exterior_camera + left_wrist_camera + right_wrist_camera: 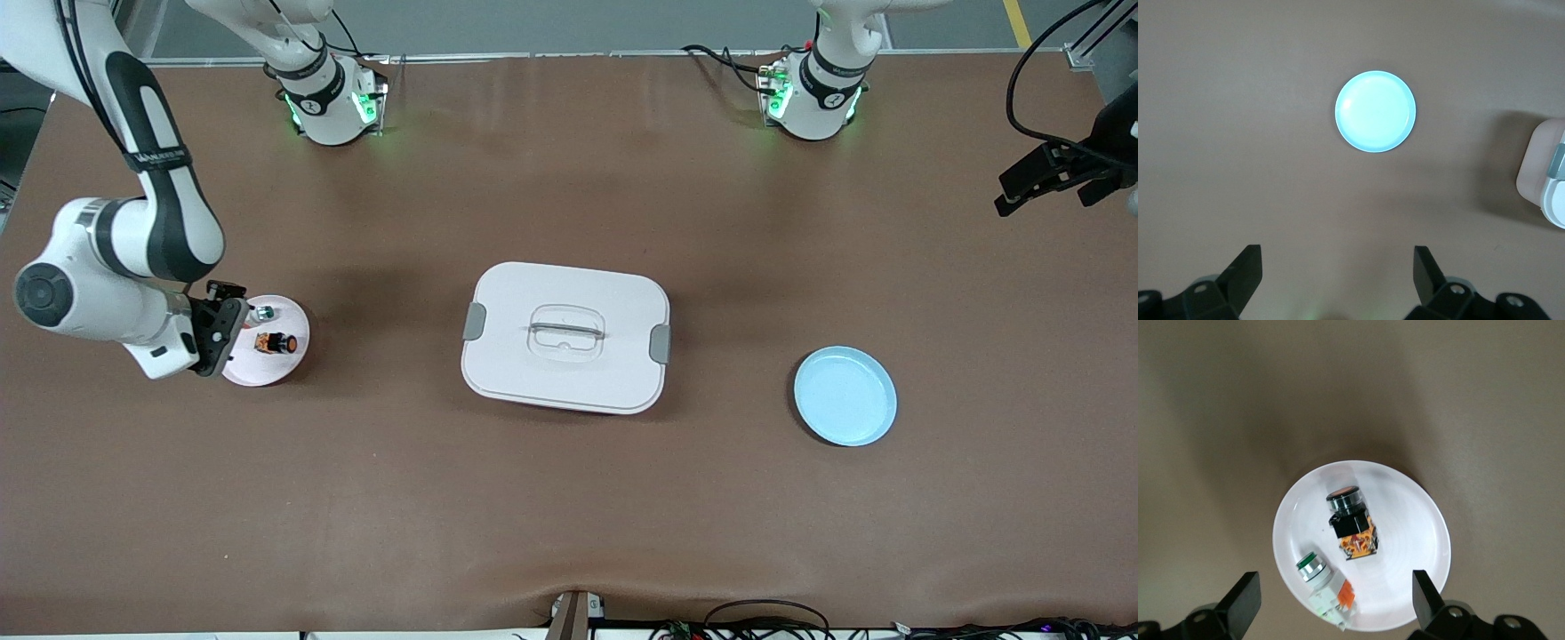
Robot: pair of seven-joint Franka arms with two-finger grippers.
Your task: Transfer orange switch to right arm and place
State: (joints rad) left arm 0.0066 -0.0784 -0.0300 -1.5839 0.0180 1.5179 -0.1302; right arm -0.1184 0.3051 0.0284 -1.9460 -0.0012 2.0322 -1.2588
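Note:
The orange switch (pixel 276 342) (pixel 1351 523) lies on its side on a small white plate (pixel 262 371) (pixel 1411 540) toward the right arm's end of the table. My right gripper (pixel 233 327) (pixel 1335 587) hovers over that plate's edge, open and holding nothing; the switch is apart from both fingers. Up in the air at the left arm's end of the table, my left gripper (pixel 1042 203) (pixel 1337 260) is open and empty, with only bare table under its jaws.
A white-and-silver switch with a green tip (pixel 264 313) (pixel 1321 580) shares the white plate. A white lidded box (pixel 565 338) (pixel 1545 180) sits mid-table. A light blue plate (pixel 845 396) (pixel 1375 111) holding nothing lies toward the left arm's end.

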